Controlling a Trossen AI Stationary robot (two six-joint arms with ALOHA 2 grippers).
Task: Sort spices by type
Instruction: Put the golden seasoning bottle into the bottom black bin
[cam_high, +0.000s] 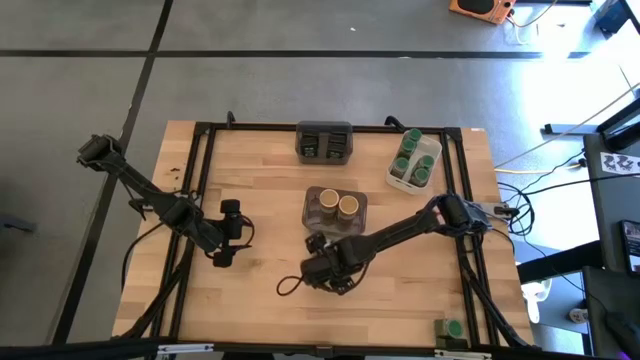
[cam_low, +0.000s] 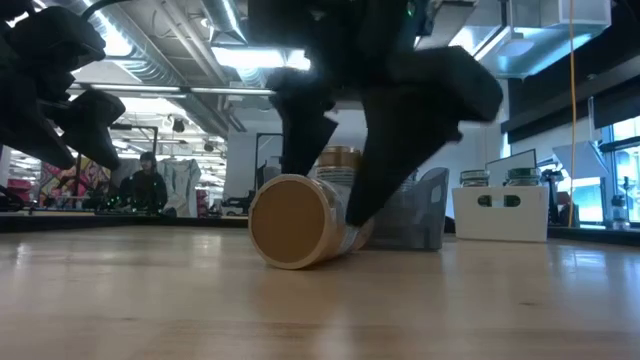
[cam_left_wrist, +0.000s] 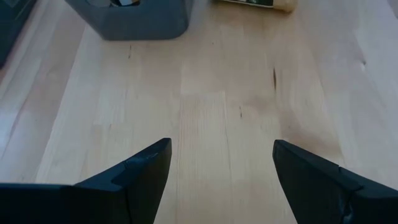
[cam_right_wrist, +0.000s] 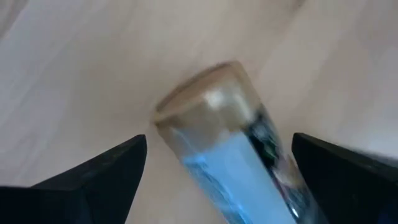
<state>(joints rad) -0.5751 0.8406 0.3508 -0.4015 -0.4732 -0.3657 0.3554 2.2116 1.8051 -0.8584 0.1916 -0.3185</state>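
**Fallen tan-lidded jar between spread fingers of the right claw**

We find the right claw (cam_right_wrist: 217, 180) lowered over the near middle of the table (cam_high: 260, 170), its two fingers spread wide and closed on nothing. Between them lies one tan-lidded jar (cam_right_wrist: 233, 149), tipped on its side with the lid facing outward; the low view shows the same jar (cam_low: 300, 222) resting on the wood, round face toward the camera.

We judge the jar light, rigid and smooth-walled, probably glass or clear plastic with a label. Lying down, it is free to roll, so a closing finger that meets it off-centre may push it away. The sound hold is across the round body near its middle, not on the lid edge.

Just beyond the claw stands a grey bin (cam_high: 335, 207) holding two tan-lidded jars, close enough that the wrist must clear its wall when lifting. Farther off, a dark bin (cam_high: 324, 142) sits at the far edge and a white tray (cam_high: 414, 162) with green-lidded jars at the far right. One green-lidded jar (cam_high: 452, 328) stands apart at the near right corner.

The left claw (cam_left_wrist: 217, 168) waits over bare wood at the left, fingers apart and empty, well clear.
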